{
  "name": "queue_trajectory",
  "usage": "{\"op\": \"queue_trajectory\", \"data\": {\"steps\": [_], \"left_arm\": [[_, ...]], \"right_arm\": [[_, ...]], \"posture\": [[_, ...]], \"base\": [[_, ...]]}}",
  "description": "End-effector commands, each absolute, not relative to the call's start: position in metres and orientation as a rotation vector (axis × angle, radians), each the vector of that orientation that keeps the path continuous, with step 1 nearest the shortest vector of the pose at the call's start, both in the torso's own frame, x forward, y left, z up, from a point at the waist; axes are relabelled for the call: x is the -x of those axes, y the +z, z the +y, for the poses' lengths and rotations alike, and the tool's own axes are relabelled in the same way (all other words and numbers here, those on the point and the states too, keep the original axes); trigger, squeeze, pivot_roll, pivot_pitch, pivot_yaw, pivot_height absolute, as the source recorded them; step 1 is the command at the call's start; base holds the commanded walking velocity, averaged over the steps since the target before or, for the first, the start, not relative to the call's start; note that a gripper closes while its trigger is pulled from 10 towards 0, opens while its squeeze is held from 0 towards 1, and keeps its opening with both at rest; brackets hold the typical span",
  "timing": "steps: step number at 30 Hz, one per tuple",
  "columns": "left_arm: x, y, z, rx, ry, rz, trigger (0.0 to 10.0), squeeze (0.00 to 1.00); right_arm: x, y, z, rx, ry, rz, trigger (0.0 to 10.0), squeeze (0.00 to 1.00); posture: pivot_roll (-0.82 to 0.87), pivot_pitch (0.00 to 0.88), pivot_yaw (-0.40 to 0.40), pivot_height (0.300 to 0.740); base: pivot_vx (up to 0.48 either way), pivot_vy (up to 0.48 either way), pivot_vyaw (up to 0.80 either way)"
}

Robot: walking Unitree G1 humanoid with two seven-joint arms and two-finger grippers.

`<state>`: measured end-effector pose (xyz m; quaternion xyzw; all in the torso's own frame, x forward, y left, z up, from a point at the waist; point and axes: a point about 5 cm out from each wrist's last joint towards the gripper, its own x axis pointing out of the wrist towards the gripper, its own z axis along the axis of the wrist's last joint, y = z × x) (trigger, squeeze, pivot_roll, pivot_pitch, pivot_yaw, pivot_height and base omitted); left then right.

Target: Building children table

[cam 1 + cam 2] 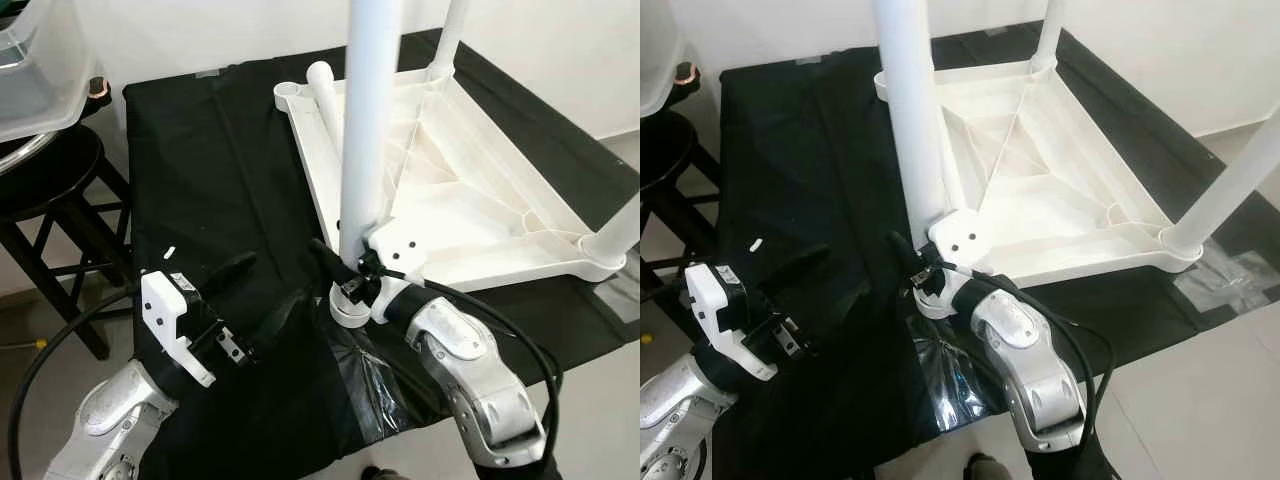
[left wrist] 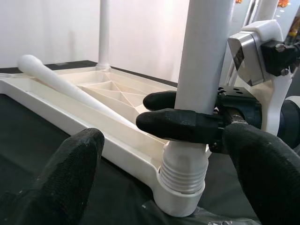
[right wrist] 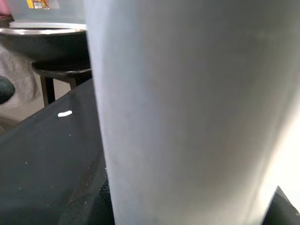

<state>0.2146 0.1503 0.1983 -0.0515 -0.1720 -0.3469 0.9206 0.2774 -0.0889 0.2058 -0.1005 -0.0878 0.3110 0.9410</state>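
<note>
White walls and a pale tiled floor are seen behind a low surface draped in black cloth (image 1: 210,180). On the cloth, a white plastic children's tabletop (image 1: 470,190) is laid upside down, its ribbed underside facing up. Two legs are seen standing upright at the far corner (image 1: 1052,30) and at the right corner (image 1: 1230,190). A third leg (image 1: 368,120) is held upright in the near corner socket (image 2: 180,199), with its threaded end still showing above the socket rim. A fourth leg (image 1: 328,90) is left lying loose along the tabletop's left edge, its rounded end pointing away from the robot.

To the left of the cloth, a black stool (image 1: 50,190) is seen, with a clear plastic bin (image 1: 35,60) above it.

The right gripper (image 1: 350,275) is closed around the base of the near leg, just above the socket, one black finger (image 2: 183,125) being wrapped across the front of it. The left gripper (image 1: 235,305) is held low over the cloth, just left of that corner and apart from the leg, its two fingers (image 2: 70,178) spread wide with nothing between them.

A small white scrap (image 1: 169,252) is seen lying on the cloth near the left gripper.
</note>
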Motion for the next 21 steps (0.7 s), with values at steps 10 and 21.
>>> {"op": "queue_trajectory", "data": {"steps": [10, 21], "left_arm": [[-0.224, 0.215, 0.164, 0.078, -0.690, -0.411, 10.0, 0.00], [-0.224, 0.222, 0.161, 0.086, -0.727, -0.426, 10.0, 0.00]], "right_arm": [[-0.275, 0.197, -0.091, 0.151, 0.804, -0.183, 10.0, 0.00], [-0.269, 0.172, -0.106, 0.058, 0.795, -0.149, 10.0, 0.00]], "posture": [[0.03, 0.129, -0.016, 0.740], [0.03, 0.132, -0.001, 0.740]], "base": [[0.000, 0.000, 0.00], [0.000, 0.000, 0.00]]}}
